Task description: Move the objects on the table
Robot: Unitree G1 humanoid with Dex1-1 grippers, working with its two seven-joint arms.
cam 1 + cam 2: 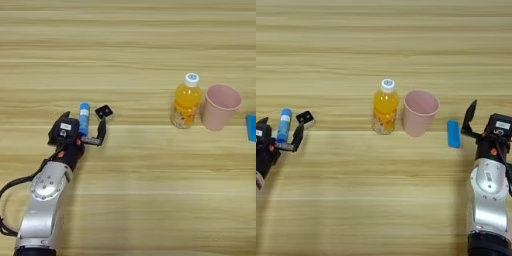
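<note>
We see the table (130, 45) spread wide under everything. Our left gripper (86, 131) sits at the near left, its fingers spread wide around the slim blue tube (84, 119), which lies between them on the wood; we cannot tell whether either finger touches it. Our right gripper (482, 122) waits at the near right, one finger raised, and we cannot tell how wide it stands. At mid-table the pink cup (419, 112) stands upright just beside the orange-juice bottle (385, 107), also upright. The blue piece (454, 134) lies between cup and right gripper. The tiny cube (104, 112) rests just beside the tube. We judge the step to be grasping the tube; next we need to close squarely and lift clear of the cube. We read no writing on any label
</note>
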